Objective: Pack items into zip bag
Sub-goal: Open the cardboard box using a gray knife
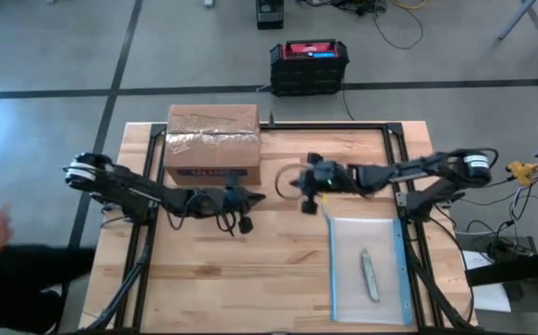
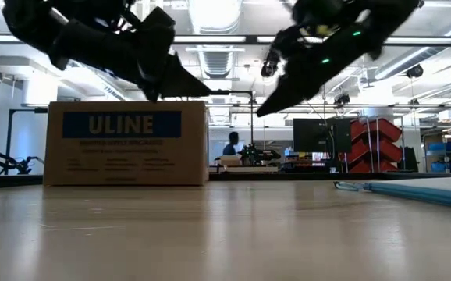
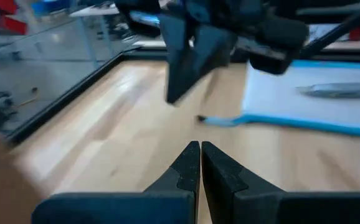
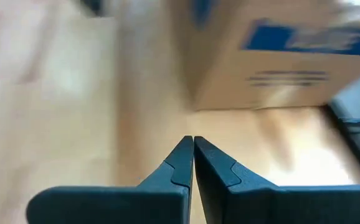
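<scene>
Overhead, the zip bag point(image 1: 369, 271) lies at the table's five o'clock with one grey, pen-like item point(image 1: 369, 275) on or inside it; which is unclear. Both wrist views show the left gripper point(image 3: 200, 148) and right gripper point(image 4: 188, 142) empty, jaws together. Packing seems barely begun.

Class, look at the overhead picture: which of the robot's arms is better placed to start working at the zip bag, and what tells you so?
Probably the right. The right gripper, shut and empty, hovers just beyond the zip bag. The left gripper, also shut, sits farther off, by the cardboard box.
</scene>
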Available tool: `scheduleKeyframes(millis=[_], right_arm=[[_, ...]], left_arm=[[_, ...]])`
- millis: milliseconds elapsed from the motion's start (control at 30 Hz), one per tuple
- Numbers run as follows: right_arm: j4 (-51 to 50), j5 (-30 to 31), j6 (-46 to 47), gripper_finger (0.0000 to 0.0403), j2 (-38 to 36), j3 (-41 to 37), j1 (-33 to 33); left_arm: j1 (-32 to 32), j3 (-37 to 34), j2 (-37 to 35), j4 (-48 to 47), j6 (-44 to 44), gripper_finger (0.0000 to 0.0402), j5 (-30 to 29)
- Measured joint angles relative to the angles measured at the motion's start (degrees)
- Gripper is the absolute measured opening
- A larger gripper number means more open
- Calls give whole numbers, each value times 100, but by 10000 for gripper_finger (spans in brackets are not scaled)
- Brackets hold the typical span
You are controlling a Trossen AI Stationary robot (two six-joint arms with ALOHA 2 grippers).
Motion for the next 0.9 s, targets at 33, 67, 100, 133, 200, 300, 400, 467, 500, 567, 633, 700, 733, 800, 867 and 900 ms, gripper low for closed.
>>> scheduleKeyframes(millis=[33, 67, 100, 133, 200, 300, 400, 467, 500, 567, 633, 700, 733, 800, 867, 900], right_arm=[[-102, 0, 34, 0, -77, -81, 195], [-215, 0, 103, 0, -133, -128, 401], [-307, -8, 193, 0, -167, -143, 587], [-454, -11, 304, 0, -197, -146, 777], [-810, -1, 576, 0, -219, -153, 1150], [-1254, -1, 1158, 0, -220, -136, 1646], [-1700, -5, 1980, 0, -265, -129, 2131], [-2051, -4, 2553, 0, -317, -129, 2454], [-2197, -1, 2864, 0, -328, -129, 2611], [-2397, -3, 3469, 0, -343, -127, 2910], [-2641, -22, 4028, 0, -348, -124, 3173], [-2721, -41, 4512, 0, -325, -124, 3395], [-2740, -52, 4707, 0, -322, -123, 3504], [-2838, -57, 5057, 0, -317, -122, 3686], [-2872, -227, 5301, 0, -321, -120, 3805], [-2979, -418, 5433, 0, -348, -118, 3860]], left_arm=[[-74, 103, 139, 79, 12, 0, 60], [-164, 233, 261, 106, 45, 0, 82], [-249, 369, 367, 103, 95, 0, 88], [-326, 502, 490, 71, 129, 0, 86], [-482, 810, 743, 39, 152, 0, 88], [-689, 1260, 1036, -189, 157, 0, 82], [-890, 1721, 1284, -595, 98, 0, 77], [-1022, 2025, 1473, -831, 27, 0, 68], [-1101, 2157, 1569, -873, -8, 0, 61], [-1257, 2372, 1748, -875, -81, 0, -24], [-1397, 2610, 1974, -853, -207, 0, -137], [-1535, 2796, 2205, -891, -378, 0, -315], [-1592, 2913, 2337, -896, -476, 0, -392], [-1700, 3143, 2594, -893, -663, 0, -542], [-1806, 3374, 2834, -901, -791, 0, -601], [-1846, 3509, 2957, -900, -844, 0, -618]])
